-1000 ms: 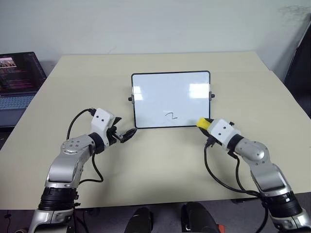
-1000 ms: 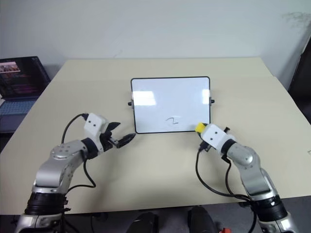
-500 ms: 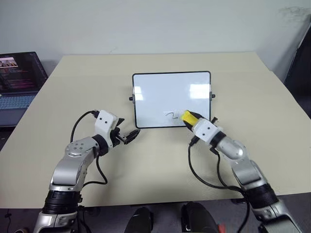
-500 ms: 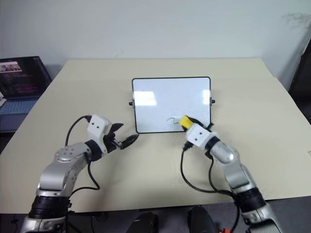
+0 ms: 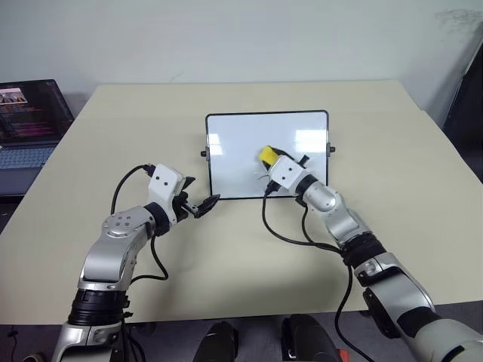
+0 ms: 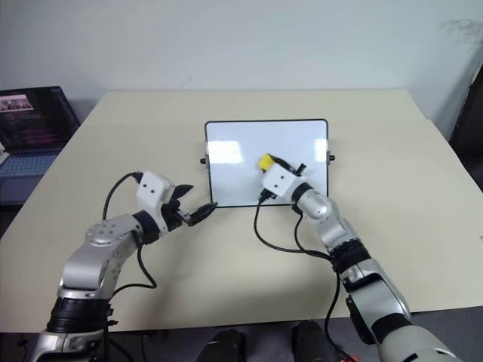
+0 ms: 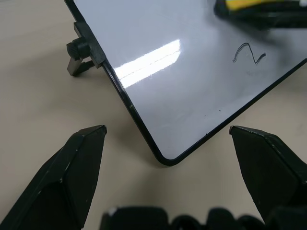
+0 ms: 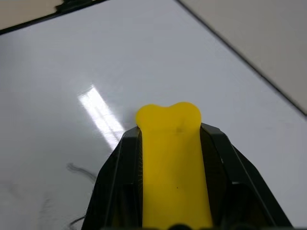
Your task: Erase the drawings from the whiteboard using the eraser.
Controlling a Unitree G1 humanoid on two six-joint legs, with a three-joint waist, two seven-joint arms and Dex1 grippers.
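**Eraser over the board, last squiggle just toward the near edge**

The right gripper is clenched on the yellow eraser, poised over the middle of the whiteboard, which lies on the table with its long axis across it. The remaining drawing, a "2"-like curl, lies just beside the eraser, toward the board's near edge. The eraser's long axis runs along the fingers, pointing toward the board's far left corner. The left gripper hangs released at the board's near left corner, farther from the curl
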